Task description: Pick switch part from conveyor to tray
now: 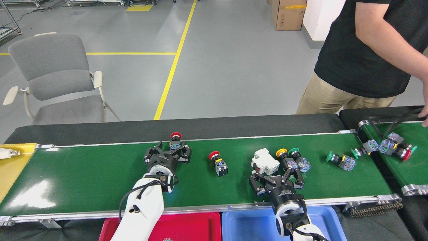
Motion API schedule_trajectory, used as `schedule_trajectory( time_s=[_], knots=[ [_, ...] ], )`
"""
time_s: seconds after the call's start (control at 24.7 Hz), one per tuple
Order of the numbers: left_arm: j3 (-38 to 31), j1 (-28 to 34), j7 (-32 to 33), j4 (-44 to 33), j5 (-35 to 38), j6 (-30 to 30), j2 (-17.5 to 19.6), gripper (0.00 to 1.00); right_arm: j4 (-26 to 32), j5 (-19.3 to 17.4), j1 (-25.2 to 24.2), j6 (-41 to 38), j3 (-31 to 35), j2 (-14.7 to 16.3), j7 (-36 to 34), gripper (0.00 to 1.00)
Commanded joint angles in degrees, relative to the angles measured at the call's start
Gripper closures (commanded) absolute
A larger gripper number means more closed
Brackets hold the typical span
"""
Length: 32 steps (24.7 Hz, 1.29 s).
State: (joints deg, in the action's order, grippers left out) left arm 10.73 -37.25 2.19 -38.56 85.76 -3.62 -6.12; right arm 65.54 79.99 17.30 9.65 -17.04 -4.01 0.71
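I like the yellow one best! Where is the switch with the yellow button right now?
In the head view, the switch with the yellow mushroom button lies right of centre on the glossy dark-green conveyor belt, between the white boxy breaker and a green-capped switch, just beyond the right gripper.

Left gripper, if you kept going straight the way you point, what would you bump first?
Probably the red-capped switch. My left gripper points up the conveyor with open fingers on either side of it, though depth is hard to judge.
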Motion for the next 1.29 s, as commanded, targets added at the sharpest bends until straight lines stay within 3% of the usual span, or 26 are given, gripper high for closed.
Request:
schedule_trajectory(
  time_s=[0.0,0.04,0.16,0.24,0.36,0.44,0.49,0.57,0.61,0.73,0.77,0.81,0.89,0.93,1.05,1.17,1.25],
  knots=[
    [-0.10,-0.10,-2.89,-0.99,0.02,3.35,0.24,0.86,-1.03,-0.01,2.21,1.43,0.08,-1.00,-0.18,0.04],
    [-0.01,0.43,-3.77,-1.17,0.11,3.88,0.24,0.86,-1.38,0.08,2.56,2.31,-0.28,-1.17,-0.18,0.13],
    [0.43,3.06,-4.03,-3.71,0.37,6.25,0.59,0.90,-1.47,0.25,2.56,2.40,-2.65,-0.29,0.17,0.74],
    [0.08,5.70,-4.03,-9.52,0.37,10.21,1.12,0.94,-0.77,-0.10,2.21,2.22,-2.91,0.06,1.76,0.90],
    [0.16,13.26,-3.16,-26.74,0.37,19.61,5.16,0.94,4.33,-0.27,1.59,1.78,-2.21,0.76,2.81,0.95],
    [0.16,21.96,-1.31,-40.45,0.20,32.44,11.31,0.89,13.12,-1.51,-1.75,0.20,-1.86,4.72,2.37,0.95],
    [-0.19,25.74,-0.25,-45.55,-0.15,37.19,13.16,0.82,18.22,-2.56,-4.30,-1.03,-1.86,6.65,2.19,0.95],
    [-1.33,36.99,0.89,-58.03,-0.51,45.63,15.62,0.48,31.57,-6.43,-14.23,-6.13,-0.89,12.36,1.93,0.95],
    [-2.30,42.44,0.98,-62.51,-0.33,48.09,15.62,0.38,36.06,-8.62,-18.97,-9.38,0.95,15.26,1.40,0.95],
    [-3.35,51.67,1.15,-63.30,-0.42,48.62,15.00,0.19,35.62,-10.56,-26.45,-20.02,7.37,17.81,-4.92,0.92],
    [-3.44,52.90,1.15,-63.30,-0.42,48.62,15.09,0.10,35.53,-10.73,-29.79,-24.67,10.53,17.90,-7.03,0.83],
    [-3.53,53.69,1.15,-63.30,-0.42,48.62,15.00,0.04,35.44,-11.26,-34.00,-28.72,13.70,17.64,-8.26,0.65],
    [-5.55,54.04,1.06,-63.30,-0.42,48.62,14.30,0.01,35.53,-12.76,-41.21,-35.84,21.17,16.85,-9.58,0.05],
    [-7.21,54.13,1.06,-63.30,-0.33,46.34,13.33,0.01,35.01,-12.84,-42.35,-38.56,23.98,15.71,-9.58,0.01],
    [-12.58,54.04,0.89,-63.30,-0.42,36.93,10.43,0.01,32.98,-13.02,-42.62,-39.62,26.62,13.15,-8.88,0.01],
    [-19.79,54.21,0.71,-63.04,-0.51,21.55,8.59,0.01,34.39,-12.23,-41.83,-30.39,27.50,6.48,-7.82,0.01],
    [-23.13,54.39,0.45,-62.69,-0.94,15.57,8.76,0.01,35.71,-9.68,-39.54,-22.13,26.97,4.89,-4.75,0.01]
  ],
)
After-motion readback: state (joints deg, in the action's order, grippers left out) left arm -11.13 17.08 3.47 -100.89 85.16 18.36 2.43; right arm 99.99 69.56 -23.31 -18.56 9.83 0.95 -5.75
